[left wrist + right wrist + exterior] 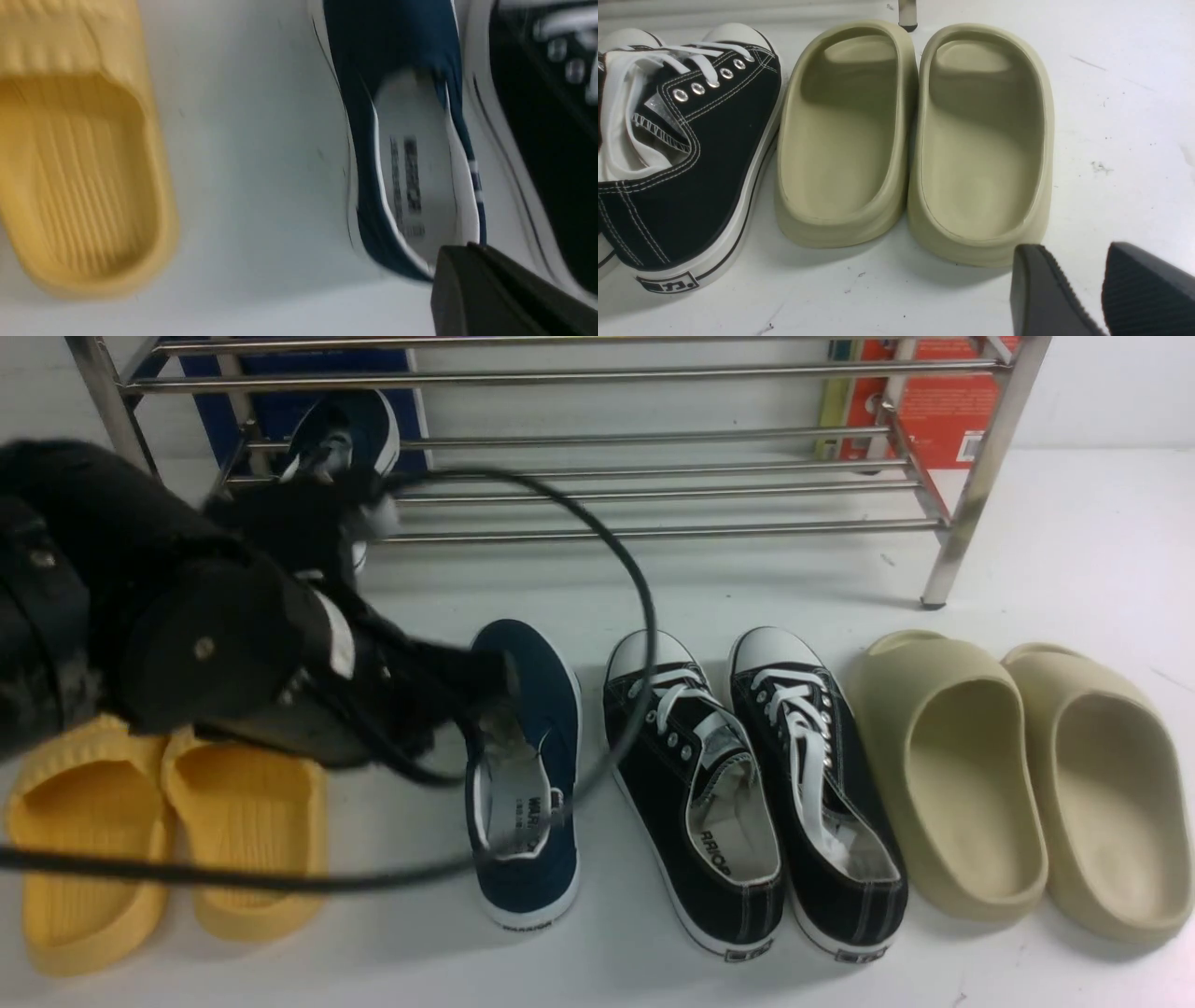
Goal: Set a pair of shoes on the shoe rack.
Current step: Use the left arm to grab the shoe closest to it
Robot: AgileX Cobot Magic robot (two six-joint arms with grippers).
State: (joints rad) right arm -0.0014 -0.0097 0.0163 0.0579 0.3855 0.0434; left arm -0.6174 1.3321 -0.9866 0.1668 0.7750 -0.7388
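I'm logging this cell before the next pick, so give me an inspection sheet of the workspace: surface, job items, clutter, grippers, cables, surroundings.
Surface: white surface, a few scuff marks.
Job's things: one navy shoe on the shoe rack, lower visible tier, left end; its mate on the surface in front.
Clutter: black lace-up sneakers, beige slides, yellow slippers, in a row beside the mate.
Grippers: left gripper in the air above the mate, jaws unclear; right gripper open, empty, near the beige slides.
Cables: black cable loops in front of the mate and one sneaker.
Surroundings: blue panel and orange box behind the rack.
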